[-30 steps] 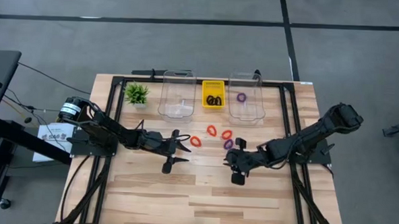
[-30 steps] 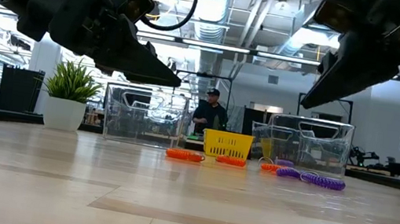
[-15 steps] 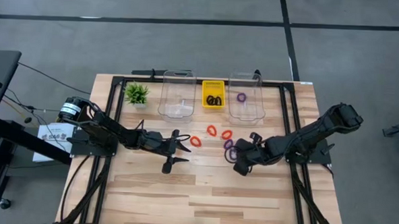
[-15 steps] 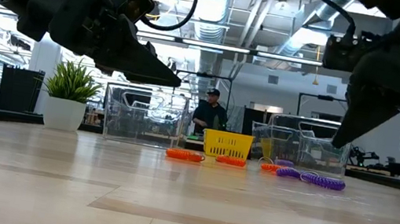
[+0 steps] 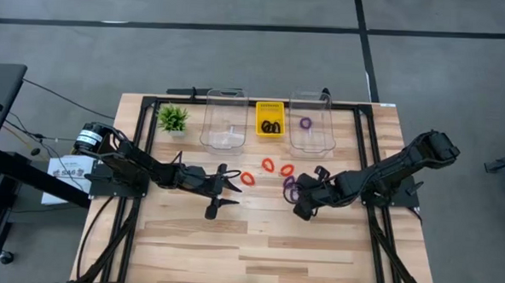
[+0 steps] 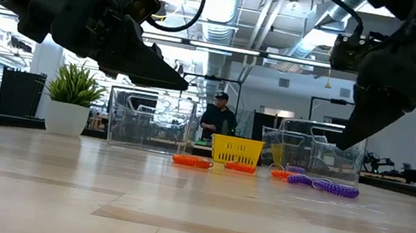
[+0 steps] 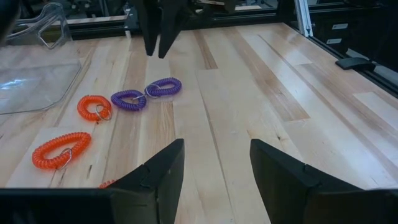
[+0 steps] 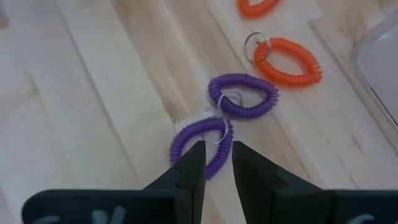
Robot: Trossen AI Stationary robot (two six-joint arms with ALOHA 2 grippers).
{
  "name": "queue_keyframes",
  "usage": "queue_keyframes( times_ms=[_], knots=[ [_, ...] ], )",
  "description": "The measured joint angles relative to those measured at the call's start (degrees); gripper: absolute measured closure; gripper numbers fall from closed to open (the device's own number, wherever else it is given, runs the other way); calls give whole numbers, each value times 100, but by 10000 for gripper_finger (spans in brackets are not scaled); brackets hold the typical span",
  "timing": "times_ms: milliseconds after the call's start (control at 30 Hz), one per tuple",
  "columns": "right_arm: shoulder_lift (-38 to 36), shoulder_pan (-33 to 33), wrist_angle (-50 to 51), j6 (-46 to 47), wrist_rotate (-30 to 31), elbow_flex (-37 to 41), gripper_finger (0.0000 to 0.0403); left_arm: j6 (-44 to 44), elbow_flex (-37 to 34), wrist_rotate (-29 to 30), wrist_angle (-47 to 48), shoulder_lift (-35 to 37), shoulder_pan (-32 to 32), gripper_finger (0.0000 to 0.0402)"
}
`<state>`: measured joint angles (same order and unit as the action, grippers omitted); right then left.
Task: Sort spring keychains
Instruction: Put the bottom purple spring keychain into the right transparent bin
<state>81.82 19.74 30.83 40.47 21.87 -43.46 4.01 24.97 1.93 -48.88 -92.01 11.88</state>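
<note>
**Right gripper poised over the purple keychains at mid-desk**

The right gripper [image 5: 302, 208] hangs above the desk [image 5: 256, 253] right of centre, its fingers [image 8: 193, 165] drawn close with only a thin gap between them and nothing clamped. Its tips sit just over the nearer purple keychain [image 8: 202, 144], which lies flat on the wood and touches a second purple keychain [image 8: 244, 94] where their metal rings meet. In the low view the gripper is clear of the surface, above the purple coils [image 6: 323, 185].

Three red keychains lie loose in the middle of the desk: one [image 5: 247, 178] nearest the left gripper, one [image 5: 268, 165] closer to the far edge, and one [image 5: 287, 170] just beside the purple pair [image 5: 291, 188].

Along the far edge stand three containers. The small yellow bin [image 5: 270, 118] holds black keychains [image 5: 271, 126]. The clear bin [image 5: 312, 124] towards the right holds a single purple keychain [image 5: 305, 122]. The clear bin [image 5: 223, 120] to the left of the yellow one shows no keychain that I can make out. A small green plant [image 5: 172, 117] sits near the far left corner.

The left gripper [image 5: 226, 191] waits left of centre, raised off the wood, fingers [image 7: 158, 168] partly open and empty.
</note>
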Motion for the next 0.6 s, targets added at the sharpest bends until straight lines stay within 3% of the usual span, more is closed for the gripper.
queue_keyframes(
  times_ms=[367, 600],
  knots=[
    [0, -156, -81, 155, -72, 33, 331, 2, 0, 0, 0, 0, 2, 220],
    [0, -275, -798, 154, -240, 717, 331, 2, 0, 0, 0, 0, 2, 220]
  ],
)
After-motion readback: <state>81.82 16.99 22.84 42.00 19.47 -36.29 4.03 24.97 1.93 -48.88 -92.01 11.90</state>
